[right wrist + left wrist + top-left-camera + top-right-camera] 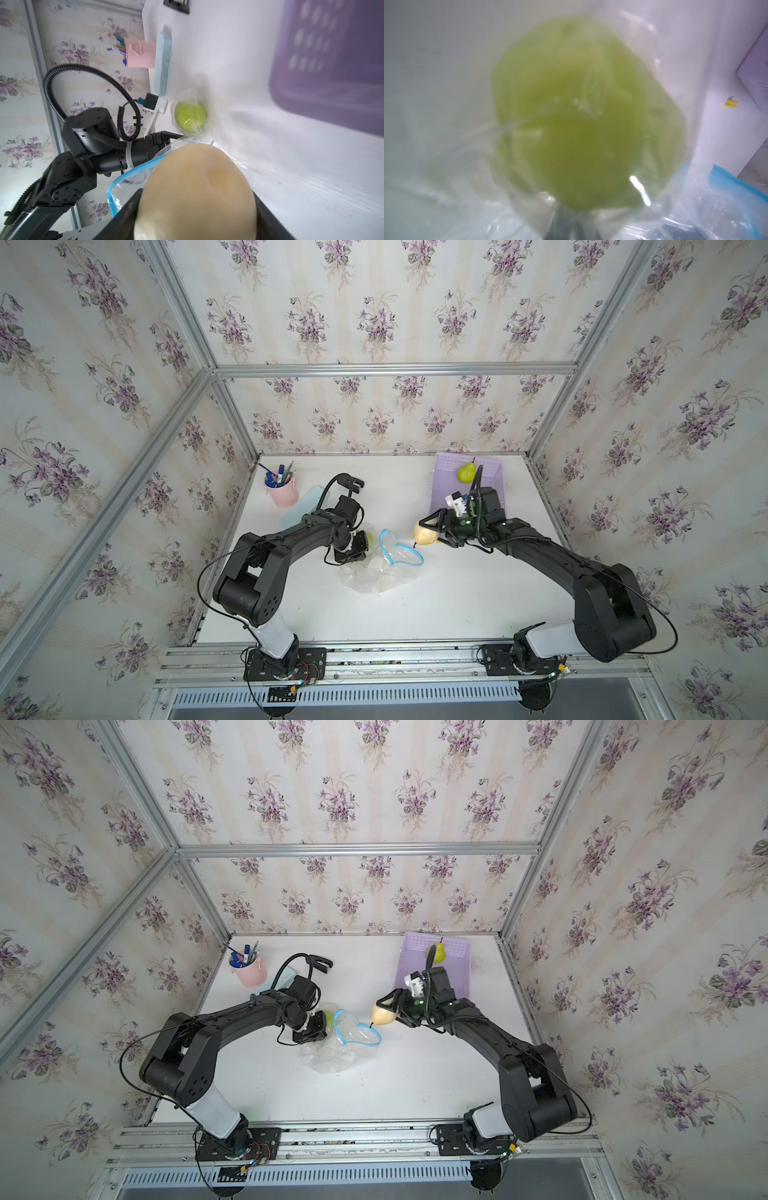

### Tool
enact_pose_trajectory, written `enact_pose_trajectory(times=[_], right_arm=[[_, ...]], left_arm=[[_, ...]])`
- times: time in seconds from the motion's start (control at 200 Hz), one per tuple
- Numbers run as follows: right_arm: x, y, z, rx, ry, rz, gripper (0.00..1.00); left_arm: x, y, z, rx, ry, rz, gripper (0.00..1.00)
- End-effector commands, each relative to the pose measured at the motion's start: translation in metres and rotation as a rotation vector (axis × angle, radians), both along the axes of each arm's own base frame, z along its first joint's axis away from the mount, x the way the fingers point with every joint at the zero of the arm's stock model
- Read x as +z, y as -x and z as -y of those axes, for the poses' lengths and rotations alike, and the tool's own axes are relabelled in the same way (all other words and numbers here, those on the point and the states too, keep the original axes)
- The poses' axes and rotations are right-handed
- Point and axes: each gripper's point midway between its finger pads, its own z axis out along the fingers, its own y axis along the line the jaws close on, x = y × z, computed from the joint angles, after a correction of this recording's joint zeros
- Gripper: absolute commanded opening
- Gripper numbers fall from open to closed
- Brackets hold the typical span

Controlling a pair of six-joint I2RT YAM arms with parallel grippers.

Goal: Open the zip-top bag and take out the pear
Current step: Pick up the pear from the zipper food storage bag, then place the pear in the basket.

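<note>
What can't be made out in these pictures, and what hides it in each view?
Left gripper: both top views, tips hidden under its own wrist and the bag.
Green fruit: left wrist view, blurred behind plastic; kind unclear.
Basket: right wrist view, blurred, cut off by the edge.
Pear: right wrist view, stem hidden behind its own body.

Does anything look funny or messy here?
The zip-top bag lies crumpled with its blue mouth gaping open. A round green fruit sits bunched up in its plastic, while the right gripper holds a tan pear outside it. A tiny yellow scrap lies loose on the table nearby.
</note>
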Motion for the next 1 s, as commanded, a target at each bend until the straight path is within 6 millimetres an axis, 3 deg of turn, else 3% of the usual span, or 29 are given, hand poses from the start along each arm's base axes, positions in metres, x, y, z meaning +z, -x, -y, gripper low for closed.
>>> enact_pose_trajectory(times=[0.0, 0.125, 0.23, 0.335, 0.405, 0.48, 0.57, 0.665, 0.844, 0.919, 0.994], right_arm=[[0.005, -0.011, 0.050, -0.086, 0.075, -0.009, 0.63], [0.016, -0.066, 0.097, -0.229, 0.125, 0.028, 0.67], [-0.011, -0.111, 0.123, -0.318, 0.209, -0.020, 0.73], [-0.022, -0.154, 0.130, -0.361, 0.212, -0.009, 0.86], [-0.008, -0.171, 0.127, -0.361, 0.181, 0.030, 0.90], [0.014, -0.174, 0.124, -0.341, 0.169, 0.065, 0.92], [0.036, -0.151, 0.117, -0.287, 0.167, 0.096, 0.94], [0.051, -0.098, 0.092, -0.193, 0.093, 0.099, 0.86], [0.048, 0.026, 0.012, 0.010, -0.095, 0.040, 0.36], [0.052, 0.061, -0.021, 0.063, -0.209, 0.037, 0.27], [0.048, 0.082, -0.036, 0.071, -0.242, 0.012, 0.18]], left_arm=[[0.012, -0.003, 0.010, -0.029, 0.060, 0.025, 0.09], [0.032, -0.008, 0.022, -0.019, 0.137, 0.066, 0.09], [0.050, -0.009, 0.026, -0.012, 0.174, 0.092, 0.08], [0.067, -0.009, 0.025, -0.001, 0.186, 0.127, 0.08], [0.076, -0.007, 0.024, 0.002, 0.187, 0.140, 0.08], [0.083, -0.007, 0.023, 0.007, 0.193, 0.156, 0.07], [0.087, -0.006, 0.021, 0.020, 0.195, 0.168, 0.07], [0.088, -0.006, 0.021, 0.031, 0.202, 0.177, 0.07], [0.086, -0.004, 0.019, 0.039, 0.197, 0.177, 0.07], [0.086, -0.004, 0.019, 0.037, 0.198, 0.176, 0.07], [0.085, -0.003, 0.019, 0.040, 0.198, 0.172, 0.07]])
